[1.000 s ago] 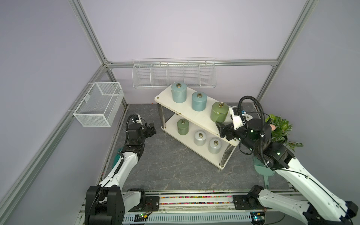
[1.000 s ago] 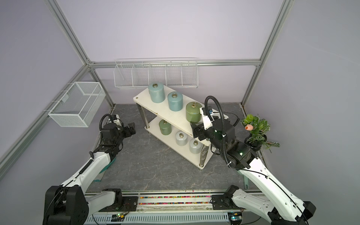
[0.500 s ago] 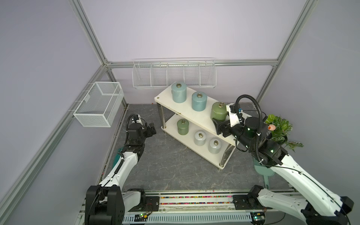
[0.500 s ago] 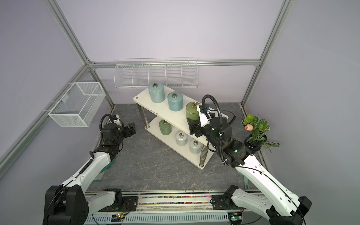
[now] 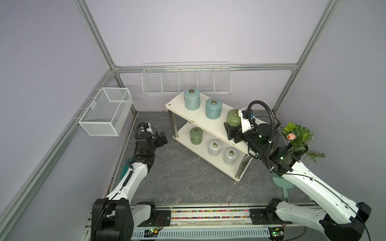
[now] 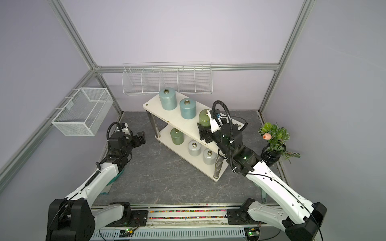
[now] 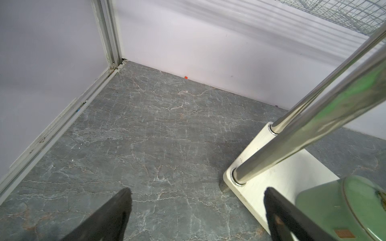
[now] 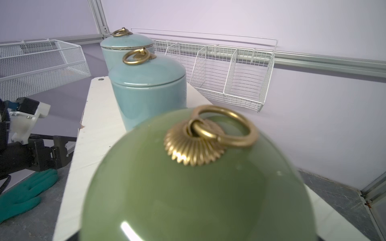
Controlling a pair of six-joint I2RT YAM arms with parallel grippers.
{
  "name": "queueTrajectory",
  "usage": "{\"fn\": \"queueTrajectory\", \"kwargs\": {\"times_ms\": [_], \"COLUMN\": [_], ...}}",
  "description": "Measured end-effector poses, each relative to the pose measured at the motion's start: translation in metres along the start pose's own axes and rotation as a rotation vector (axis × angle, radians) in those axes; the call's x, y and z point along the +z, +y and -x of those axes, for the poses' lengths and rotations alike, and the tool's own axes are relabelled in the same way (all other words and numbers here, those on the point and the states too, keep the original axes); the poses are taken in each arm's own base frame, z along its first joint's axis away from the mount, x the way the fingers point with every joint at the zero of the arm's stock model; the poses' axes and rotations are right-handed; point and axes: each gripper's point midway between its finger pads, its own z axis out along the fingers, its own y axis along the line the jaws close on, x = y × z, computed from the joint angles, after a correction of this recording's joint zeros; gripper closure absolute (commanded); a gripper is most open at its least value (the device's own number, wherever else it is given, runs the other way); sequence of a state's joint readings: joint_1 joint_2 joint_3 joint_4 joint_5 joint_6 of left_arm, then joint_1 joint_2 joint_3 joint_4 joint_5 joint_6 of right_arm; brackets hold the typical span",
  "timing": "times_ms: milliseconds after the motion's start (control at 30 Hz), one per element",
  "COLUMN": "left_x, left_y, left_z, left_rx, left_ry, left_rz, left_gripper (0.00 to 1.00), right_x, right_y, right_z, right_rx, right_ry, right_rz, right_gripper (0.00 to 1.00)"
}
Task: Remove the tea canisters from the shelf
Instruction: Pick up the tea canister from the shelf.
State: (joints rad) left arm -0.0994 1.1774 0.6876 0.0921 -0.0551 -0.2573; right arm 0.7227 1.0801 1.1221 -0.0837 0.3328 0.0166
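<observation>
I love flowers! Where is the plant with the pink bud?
In both top views the plant stands at the robot's right, near the right wall, just past the end of the shelf.

Left arm (image 5: 133, 177): folded low, forearm angled forward, wrist level
Left gripper (image 7: 196, 192): jaws spread wide, tips pointing down and forward
Right arm (image 5: 309, 183): stretched forward and inward, wrist raised
Right gripper (image 5: 231, 133): jaws mostly hidden, state unclear
</observation>
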Motion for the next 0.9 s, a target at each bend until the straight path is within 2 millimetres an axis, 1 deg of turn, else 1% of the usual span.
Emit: {"fn": "queueTrajectory", "kwargs": {"times_ms": [467,567,667,733,800,900], "left_x": [0.0033,0.0033,0.0033,0.0033,0.0033,0.0033], "left_y": [0.0007,0.0006,0.0007,0.0007,0.0007,0.0011], "left_z": [-0.0028,-0.0027,-0.0026,-0.0026,-0.0026,-0.0025], "left_rx": [0.000,0.001,0.000,0.000,0.001,0.001], "left_ry": [0.008,0.007,0.007,0.007,0.007,0.006], "left_rz": [0.002,0.002,0.003,0.003,0.003,0.005], "left_gripper": [0.00,0.00,0.00,0.00,0.00,0.00], "right_x": [0.0076,0.0075,0.0074,0.0074,0.0073,0.0073], "right_y": [-0.0053,-0.0059,-0.0061,-0.0054,-0.0054,-0.0054], "right_z": [0.0043,0.0060,0.0068,0.0071,0.0073,0.0074], "right_rx": [0.011,0.015,0.010,0.006,0.007,0.008], "right_ry": [-0.046,-0.053,-0.056,-0.057,-0.058,-0.058], "right_rz": [-0.044,-0.046,-0.047,-0.045,-0.046,-0.046], "right_gripper": [0.11,0.02,0.13,0.25,0.35,0.38]}}
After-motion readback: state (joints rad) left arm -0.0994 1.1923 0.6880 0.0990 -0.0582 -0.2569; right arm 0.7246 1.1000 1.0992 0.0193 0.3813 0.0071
